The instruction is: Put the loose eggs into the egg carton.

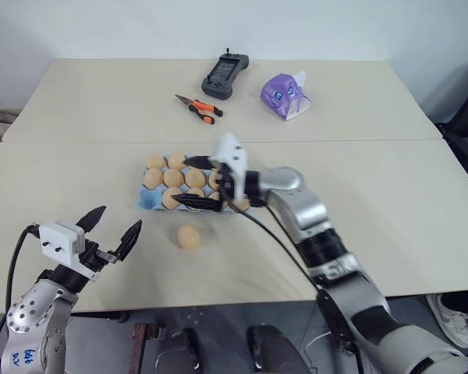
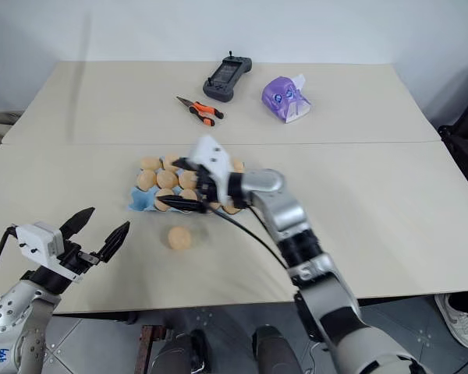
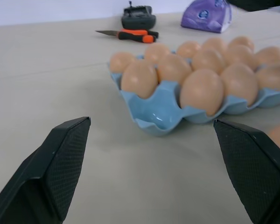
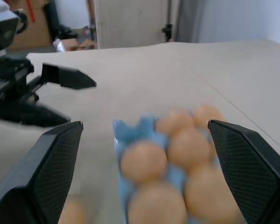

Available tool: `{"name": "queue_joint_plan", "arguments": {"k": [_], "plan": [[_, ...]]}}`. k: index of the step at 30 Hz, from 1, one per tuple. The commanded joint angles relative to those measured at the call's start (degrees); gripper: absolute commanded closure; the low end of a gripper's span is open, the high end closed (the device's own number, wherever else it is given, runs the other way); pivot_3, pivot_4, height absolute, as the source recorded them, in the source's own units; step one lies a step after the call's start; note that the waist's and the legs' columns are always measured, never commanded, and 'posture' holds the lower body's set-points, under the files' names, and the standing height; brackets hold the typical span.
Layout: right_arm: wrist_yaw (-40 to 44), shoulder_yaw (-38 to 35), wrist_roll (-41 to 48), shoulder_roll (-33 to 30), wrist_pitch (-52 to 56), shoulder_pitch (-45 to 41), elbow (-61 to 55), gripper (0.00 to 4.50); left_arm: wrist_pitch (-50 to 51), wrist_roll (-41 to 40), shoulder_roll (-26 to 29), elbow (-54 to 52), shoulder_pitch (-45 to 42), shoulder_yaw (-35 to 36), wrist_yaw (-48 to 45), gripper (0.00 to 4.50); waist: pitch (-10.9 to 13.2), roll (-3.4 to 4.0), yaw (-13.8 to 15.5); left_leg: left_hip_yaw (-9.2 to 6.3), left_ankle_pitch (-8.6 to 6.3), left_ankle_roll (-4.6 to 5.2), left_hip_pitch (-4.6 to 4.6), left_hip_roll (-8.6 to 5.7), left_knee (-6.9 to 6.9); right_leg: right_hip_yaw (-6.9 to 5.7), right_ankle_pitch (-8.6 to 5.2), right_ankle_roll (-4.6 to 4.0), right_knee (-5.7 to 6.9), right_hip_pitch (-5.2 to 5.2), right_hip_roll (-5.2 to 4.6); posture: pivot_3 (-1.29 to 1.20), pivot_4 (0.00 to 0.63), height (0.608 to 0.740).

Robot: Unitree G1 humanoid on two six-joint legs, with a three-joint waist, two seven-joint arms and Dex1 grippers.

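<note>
At the lower left of the head view my left gripper (image 1: 111, 227) hangs over bare table (image 1: 78, 164), fingers spread wide with nothing between them. It points toward the middle of the frame, and I judge it waits there because the one loose egg (image 1: 189, 236) lies just to its right, lower centre, within its reach.

That egg rests on the table just below the carton (image 1: 147, 199), apart from it and touched by neither gripper. The carton sits at the centre of the frame, blue, most cups filled. Its near left corner cup (image 3: 155, 112) is empty; my left wrist view shows that cup bare and facing me. I take it for the egg's place, since it is the open cup nearest the egg.

Over the right half of the carton my right gripper (image 1: 200, 181) reaches in from the lower right, turned toward the left of the frame. Its fingers are spread wide, one over the top row and one along the bottom row, gripping no egg. My right wrist view looks down on eggs seated in their cups, so I judge this hand has nothing left to hold here.

Upper centre, well apart from the work, lie pliers (image 1: 199, 107), a remote (image 1: 223, 76) and a purple pack (image 1: 285, 95).
</note>
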Motion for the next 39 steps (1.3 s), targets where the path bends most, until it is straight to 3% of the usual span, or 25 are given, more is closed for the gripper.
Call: {"name": "queue_joint_plan", "arguments": {"k": [1, 6, 14, 17, 24, 33, 39], "plan": [[1.87, -5.40, 3.55, -7.05, -1.13, 7.26, -9.28, 0.01, 0.25, 0.11, 1.87, -0.81, -0.79, -1.64, -2.68, 0.00, 0.01, 0.01, 0.39, 0.01, 0.00, 0.01, 0.02, -0.01, 0.05, 0.03, 0.00, 0.01, 0.01, 0.01, 0.07, 0.00, 0.150, 0.740], [4.85, -15.54, 9.84, -15.07, -7.47, 21.45, -16.13, 0.01, 0.56, -0.27, 6.01, 2.39, -2.66, -1.92, -7.65, 0.00, 0.03, 0.04, 0.45, 0.03, 0.06, -0.02, 0.15, 0.05, 0.13, 0.13, 0.02, 0.00, 0.15, 0.06, 0.20, 0.00, 0.150, 0.740], [4.12, -20.67, 15.23, -21.06, -4.59, 36.42, -23.80, 0.01, 1.43, -2.30, 11.75, 3.55, 1.49, 1.63, -15.16, 0.00, 0.04, 0.06, 0.60, -0.05, 0.07, -0.04, 0.24, 0.10, 0.12, 0.11, 0.02, -0.01, 0.12, 0.21, 0.13, 0.00, 0.150, 0.740], [4.85, -19.83, 14.74, -22.17, -6.74, 37.95, -24.36, 0.01, 2.82, -3.07, 12.70, 3.41, 1.31, 0.82, -17.28, 0.00, 0.05, 0.05, 0.68, -0.15, 0.06, -0.02, 0.33, 0.04, 0.12, 0.06, 0.02, -0.02, 0.04, 0.41, 0.11, 0.00, 0.150, 0.740], [7.25, -21.53, 16.79, -26.43, -7.53, 40.31, -25.99, 0.01, 6.60, -0.05, 14.30, 4.25, -6.23, -8.62, -20.25, 0.00, 0.09, 0.02, 1.09, -0.19, -0.27, 0.09, 1.07, -0.14, -0.26, -0.04, 0.10, -0.09, -0.33, 1.27, -0.46, 0.00, 0.150, 0.740], [4.26, -17.71, 16.97, -26.37, -5.68, 43.29, -31.77, 0.01, 8.30, 3.82, 10.14, 12.29, -18.64, -21.51, -22.84, 0.00, 0.09, 0.04, 2.42, -0.29, -0.22, 0.30, 1.04, -0.29, -0.23, -0.14, 0.11, 0.05, -0.95, 1.60, -0.36, 0.00, 0.150, 0.740], [2.65, -14.55, 15.96, -25.49, -5.62, 42.54, -32.62, 0.01, 6.04, 6.61, 6.62, 17.91, -23.67, -25.28, -23.06, 0.00, 0.09, 0.04, 2.41, -0.29, -0.21, 0.27, 1.03, -0.18, -0.07, -0.01, 0.10, 0.08, -0.79, 1.56, 0.12, 0.00, 0.150, 0.740]]}}
